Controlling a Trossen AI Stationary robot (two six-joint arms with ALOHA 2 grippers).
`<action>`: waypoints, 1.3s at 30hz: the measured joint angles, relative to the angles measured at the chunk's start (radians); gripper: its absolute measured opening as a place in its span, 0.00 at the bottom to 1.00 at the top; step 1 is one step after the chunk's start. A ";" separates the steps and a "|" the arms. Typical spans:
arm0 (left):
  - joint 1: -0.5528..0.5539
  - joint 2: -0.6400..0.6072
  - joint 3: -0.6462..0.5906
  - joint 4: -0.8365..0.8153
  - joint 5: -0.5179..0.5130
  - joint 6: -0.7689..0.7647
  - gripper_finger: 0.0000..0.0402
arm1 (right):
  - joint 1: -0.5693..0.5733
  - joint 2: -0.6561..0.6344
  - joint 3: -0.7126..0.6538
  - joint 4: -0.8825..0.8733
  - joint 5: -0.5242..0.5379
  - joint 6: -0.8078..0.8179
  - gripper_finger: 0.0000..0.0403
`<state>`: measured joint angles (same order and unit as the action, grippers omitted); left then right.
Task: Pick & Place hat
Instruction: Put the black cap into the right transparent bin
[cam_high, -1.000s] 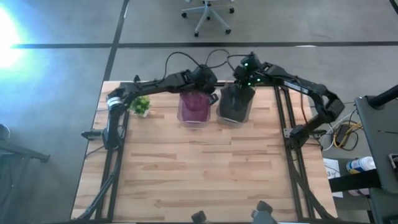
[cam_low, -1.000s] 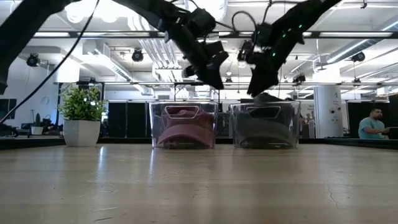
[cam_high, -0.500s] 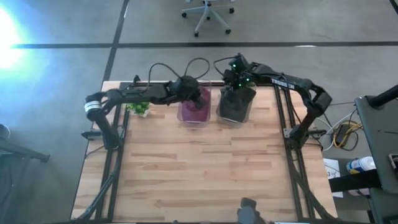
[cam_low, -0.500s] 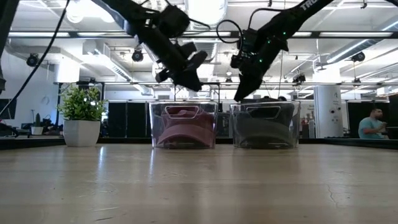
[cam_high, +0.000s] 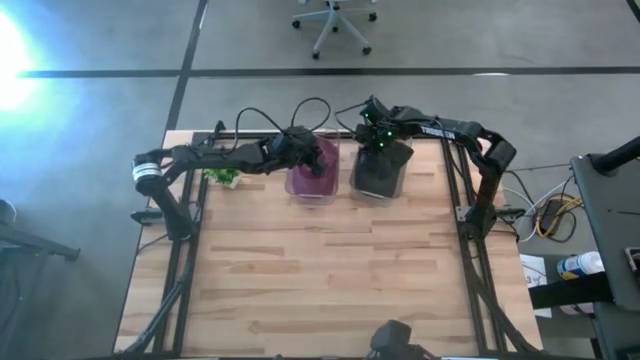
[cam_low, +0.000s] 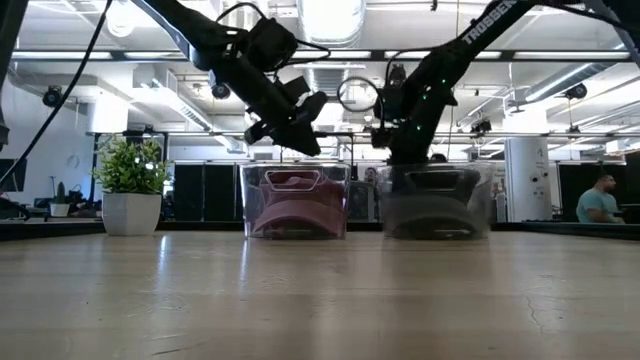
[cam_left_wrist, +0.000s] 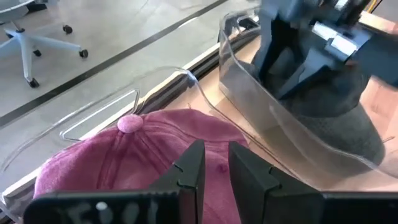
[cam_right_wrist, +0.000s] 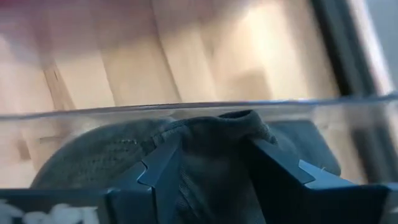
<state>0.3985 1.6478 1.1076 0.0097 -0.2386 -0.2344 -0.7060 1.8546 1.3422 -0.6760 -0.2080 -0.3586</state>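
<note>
— Wood worktop (cam_high: 330, 270), far edge: counts?
— Two clear bins, two hats, one plant (cam_high: 224, 174). I've got the right gripper (cam_right_wrist: 208, 171) straight above the grey hat (cam_right_wrist: 205, 149) in its bin (cam_high: 377, 172), jaws parted astride a fold.
— Left?
— Left gripper (cam_left_wrist: 214, 165) near-closed, empty, over the pink hat (cam_left_wrist: 143, 149).

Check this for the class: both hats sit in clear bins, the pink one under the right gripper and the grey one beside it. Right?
Not quite. The pink hat lies under the left gripper, as the left wrist view shows. The right gripper is at the grey hat. Both clear bins stand side by side.
</note>
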 joint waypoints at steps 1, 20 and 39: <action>0.000 0.000 0.000 0.002 0.000 0.000 0.16 | 0.000 0.007 0.000 -0.021 0.004 0.008 0.42; 0.002 0.000 0.000 0.093 0.000 0.051 0.16 | 0.001 0.064 0.012 -0.124 0.051 0.015 0.43; 0.002 0.000 0.051 0.095 0.006 0.051 0.16 | 0.007 -0.178 0.118 -0.304 0.194 0.100 0.45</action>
<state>0.4004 1.6482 1.1591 0.1051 -0.2328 -0.1833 -0.6987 1.6764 1.4600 -0.9802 -0.0144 -0.2586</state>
